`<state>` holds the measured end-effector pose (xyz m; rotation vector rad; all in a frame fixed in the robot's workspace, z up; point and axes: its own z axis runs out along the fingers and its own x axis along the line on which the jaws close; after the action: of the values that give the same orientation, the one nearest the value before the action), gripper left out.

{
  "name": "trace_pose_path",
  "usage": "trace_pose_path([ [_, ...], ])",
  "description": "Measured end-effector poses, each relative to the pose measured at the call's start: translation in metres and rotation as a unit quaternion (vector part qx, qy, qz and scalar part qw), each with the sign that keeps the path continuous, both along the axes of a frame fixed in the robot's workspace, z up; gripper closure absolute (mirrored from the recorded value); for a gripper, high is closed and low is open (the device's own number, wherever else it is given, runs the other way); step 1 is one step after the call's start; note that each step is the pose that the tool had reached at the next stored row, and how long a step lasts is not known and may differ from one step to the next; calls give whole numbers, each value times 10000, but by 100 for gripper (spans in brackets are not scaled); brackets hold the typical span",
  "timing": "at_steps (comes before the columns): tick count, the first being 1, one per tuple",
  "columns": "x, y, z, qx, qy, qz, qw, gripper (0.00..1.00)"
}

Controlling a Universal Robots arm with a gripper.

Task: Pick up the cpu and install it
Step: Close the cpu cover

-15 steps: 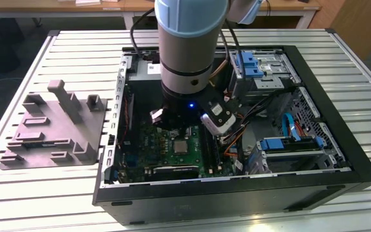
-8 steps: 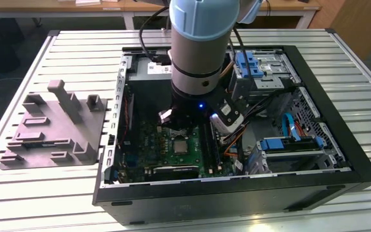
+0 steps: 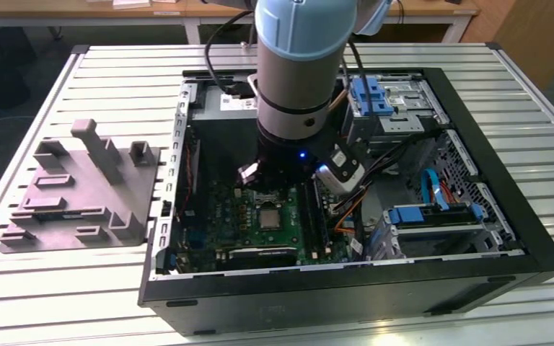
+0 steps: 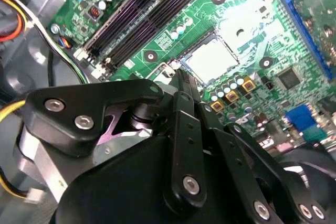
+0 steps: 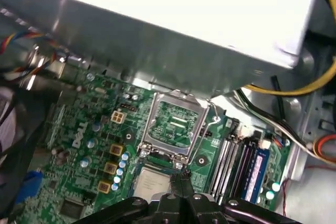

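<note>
We risk a crooked cpu (image 3: 270,218).
Our tool (image 4: 182,80), pressed together at its 12 o'clock in the exterior view, could nudge it.

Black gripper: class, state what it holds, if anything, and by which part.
Nothing, it seems: the black gripper is shut, its tips beside the flat silvery square cpu lying on the green motherboard.

Fig.: hand (image 4: 181,77) low over motherboard (image 3: 229,216). Exterior view, clock dirs. from hand: 12, grey metal box (image 5: 157,56) overhanging board edge; 9, case wall (image 3: 176,180); 3, cables (image 3: 433,191) & drive cage (image 3: 421,234); 6, free room above board. Raised socket frame (image 5: 176,124) just beside hand.
</note>
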<state>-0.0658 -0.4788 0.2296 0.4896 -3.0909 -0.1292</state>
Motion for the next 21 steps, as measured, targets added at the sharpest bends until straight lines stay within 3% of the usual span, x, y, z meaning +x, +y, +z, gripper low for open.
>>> trace_pose_path([
  [4, 0, 0, -11, -1, 0, 365, 9993, 89],
  [7, 0, 0, -22, -1, 0, 697, 9976, 89],
  [10, 0, 0, -29, -1, 0, 966, 9953, 89],
  [14, 0, 0, -35, -1, 1, 1316, 9913, 89],
  [15, 0, -1, -35, -2, 0, 1350, 9909, 89],
  [21, 0, 0, -36, 0, 0, 1358, 9907, 89],
])
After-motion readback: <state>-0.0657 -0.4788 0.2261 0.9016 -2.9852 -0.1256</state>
